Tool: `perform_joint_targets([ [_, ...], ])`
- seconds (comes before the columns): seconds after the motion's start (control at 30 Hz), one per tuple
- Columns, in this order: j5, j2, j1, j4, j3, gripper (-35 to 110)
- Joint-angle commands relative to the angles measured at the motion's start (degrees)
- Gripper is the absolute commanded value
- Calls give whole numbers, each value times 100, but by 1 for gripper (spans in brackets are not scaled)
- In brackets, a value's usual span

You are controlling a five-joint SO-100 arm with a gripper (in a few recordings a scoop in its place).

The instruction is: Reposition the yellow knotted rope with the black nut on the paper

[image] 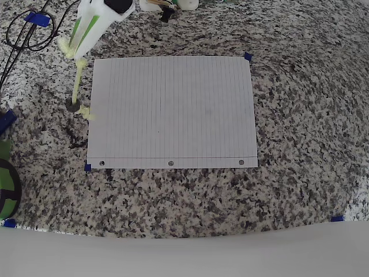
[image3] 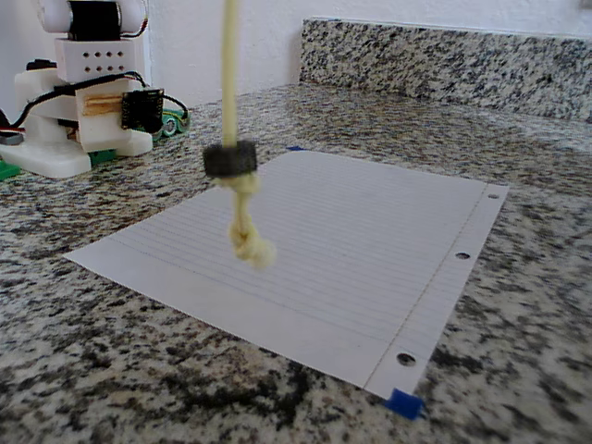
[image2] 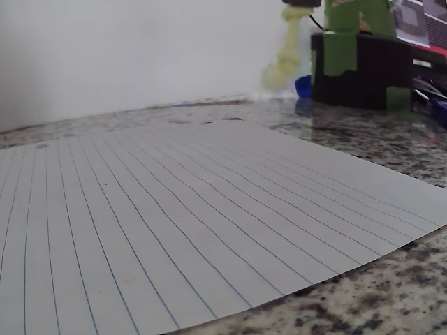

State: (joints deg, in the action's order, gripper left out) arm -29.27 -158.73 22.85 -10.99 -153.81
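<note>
In the overhead view's upper left, the white-and-green gripper [image: 76, 53] pinches the top of the fuzzy yellow knotted rope [image: 76, 81], which hangs off the paper's left edge. The matte ring-shaped black nut [image3: 230, 160] rests on the lower knot. The flat lined paper [image: 173, 109] lies on speckled granite countertop [image: 300, 115].

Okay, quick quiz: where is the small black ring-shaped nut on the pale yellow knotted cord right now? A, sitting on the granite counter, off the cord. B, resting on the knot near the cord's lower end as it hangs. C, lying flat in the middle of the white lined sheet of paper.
B: in the fixed view the small black ring-shaped nut rings the hanging pale yellow knotted cord, stopped just above the bottom knot.
</note>
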Motion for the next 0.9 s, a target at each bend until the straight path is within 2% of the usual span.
perform_joint_targets([
  [0.0, 1635, -949, 97, 519, -686, 0],
  [0.07, 1907, -1441, 193, 905, -1301, 0],
  [0.17, 1916, -1890, 299, 879, -1679, 0],
  [0.53, 1898, -1916, 923, 677, -1749, 0],
  [0.87, 2092, -2057, 510, 571, -2443, 0],
])
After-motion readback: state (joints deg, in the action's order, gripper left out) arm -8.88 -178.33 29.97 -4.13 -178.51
